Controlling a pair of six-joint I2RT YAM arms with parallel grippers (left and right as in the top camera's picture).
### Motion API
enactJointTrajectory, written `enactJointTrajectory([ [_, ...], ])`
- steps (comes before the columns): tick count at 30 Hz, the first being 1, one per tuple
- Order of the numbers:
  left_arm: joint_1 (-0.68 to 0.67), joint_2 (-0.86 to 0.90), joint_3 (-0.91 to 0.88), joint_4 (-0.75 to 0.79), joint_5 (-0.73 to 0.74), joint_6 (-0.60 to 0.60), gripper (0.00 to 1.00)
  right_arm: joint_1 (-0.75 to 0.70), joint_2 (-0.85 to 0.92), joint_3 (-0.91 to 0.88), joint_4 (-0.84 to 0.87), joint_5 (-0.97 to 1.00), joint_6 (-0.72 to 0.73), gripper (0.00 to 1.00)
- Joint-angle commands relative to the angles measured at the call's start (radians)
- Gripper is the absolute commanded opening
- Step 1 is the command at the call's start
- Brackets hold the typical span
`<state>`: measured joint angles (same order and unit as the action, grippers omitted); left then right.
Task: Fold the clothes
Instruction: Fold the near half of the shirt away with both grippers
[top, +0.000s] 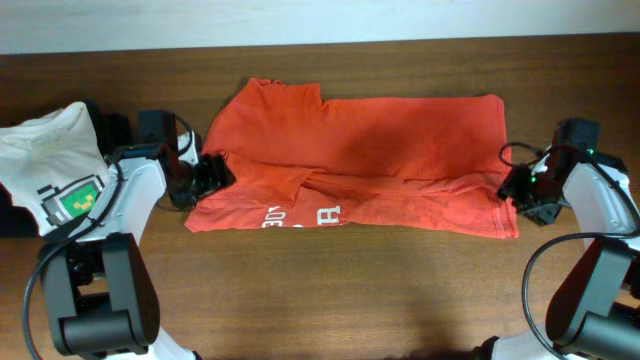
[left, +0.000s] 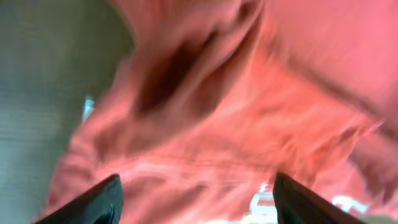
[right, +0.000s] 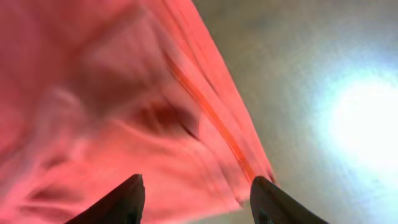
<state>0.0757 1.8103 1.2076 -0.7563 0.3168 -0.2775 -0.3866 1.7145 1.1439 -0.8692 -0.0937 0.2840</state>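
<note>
The orange-red T-shirt (top: 360, 160) lies spread across the middle of the table, its near edge folded up so white letters show at the front left. My left gripper (top: 212, 175) is at the shirt's left edge; in the left wrist view its fingers (left: 196, 202) are spread wide over the fabric (left: 205, 112). My right gripper (top: 512, 188) is at the shirt's right front corner; in the right wrist view its fingers (right: 196, 202) are spread over the hem corner (right: 124, 112). Both wrist views are blurred.
A white T-shirt with a green pixel graphic (top: 60, 165) lies at the far left beside the left arm. The brown wooden table (top: 330, 290) runs in front of the shirt. A pale wall lies behind the table.
</note>
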Motion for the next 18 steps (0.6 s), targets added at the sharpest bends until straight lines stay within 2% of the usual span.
enactJointTrajectory([
  [1, -0.008, 0.006, -0.006, -0.057, -0.045, 0.006, 0.76, -0.006, 0.010, -0.009, -0.015, 0.053, 0.000, 0.58],
  [5, -0.011, 0.007, -0.080, 0.013, -0.059, 0.008, 0.75, -0.006, 0.011, -0.101, 0.069, 0.053, -0.018, 0.57],
  [9, -0.017, 0.007, -0.203, 0.140, -0.060, 0.008, 0.75, -0.006, 0.011, -0.225, 0.204, 0.053, -0.018, 0.48],
  [10, -0.017, 0.007, -0.221, 0.150, -0.063, 0.008, 0.75, -0.006, 0.011, -0.242, 0.227, 0.054, -0.018, 0.38],
  [11, -0.016, 0.007, -0.225, 0.145, -0.071, 0.008, 0.75, -0.006, 0.011, -0.251, 0.236, 0.058, -0.018, 0.20],
  [12, -0.016, 0.007, -0.225, 0.134, -0.087, 0.009, 0.75, -0.007, 0.011, -0.257, 0.235, 0.082, -0.014, 0.11],
  [14, -0.016, 0.007, -0.225, 0.094, -0.154, 0.008, 0.73, -0.008, 0.011, -0.265, 0.199, 0.197, 0.018, 0.06],
  [15, -0.014, 0.007, -0.227, 0.069, -0.187, 0.007, 0.74, -0.008, 0.011, -0.265, 0.160, 0.283, 0.085, 0.04],
  [18, 0.014, 0.007, -0.229, -0.055, -0.195, -0.039, 0.74, -0.008, 0.011, -0.265, 0.066, 0.446, 0.171, 0.04],
])
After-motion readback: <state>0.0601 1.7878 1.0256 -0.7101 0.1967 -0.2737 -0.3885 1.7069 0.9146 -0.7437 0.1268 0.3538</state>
